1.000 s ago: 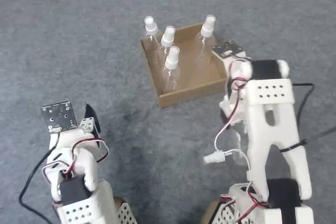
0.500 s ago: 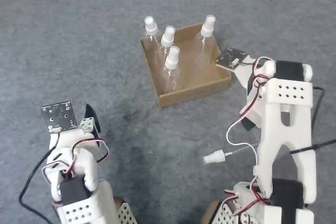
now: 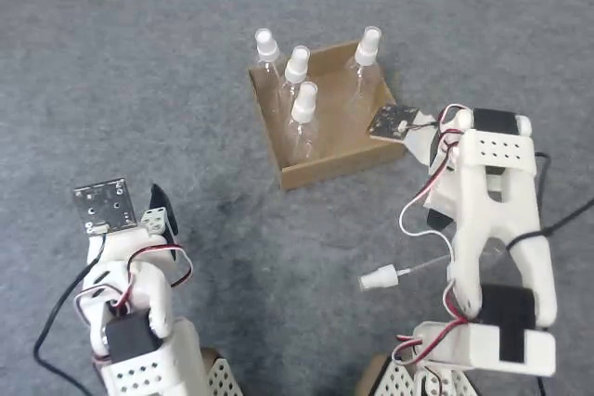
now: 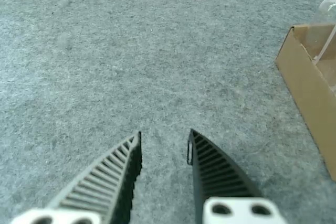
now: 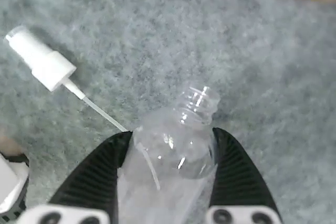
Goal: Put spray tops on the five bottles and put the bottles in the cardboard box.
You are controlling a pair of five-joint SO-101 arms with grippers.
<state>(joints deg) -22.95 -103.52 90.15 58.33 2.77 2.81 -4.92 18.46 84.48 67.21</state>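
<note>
Right arm (image 3: 487, 192) shifted toward the right edge of the carpet (image 3: 139, 90). High view: four capped bottles (image 3: 303, 113) look to be in the box (image 3: 334, 162), loose top (image 3: 379, 278) lies near the front edge. Left wrist: left claw (image 4: 165, 132) spread over carpet. Right wrist: right claw (image 5: 172, 136) pinching the fifth bottle (image 5: 178, 156), neck bare. One left to cap and box.

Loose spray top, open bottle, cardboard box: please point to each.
loose spray top (image 5: 44, 64), right wrist view, on its white head.
open bottle (image 5: 176, 153), right wrist view, on its clear shoulder.
cardboard box (image 3: 339, 166), high view, on its front wall.
</note>
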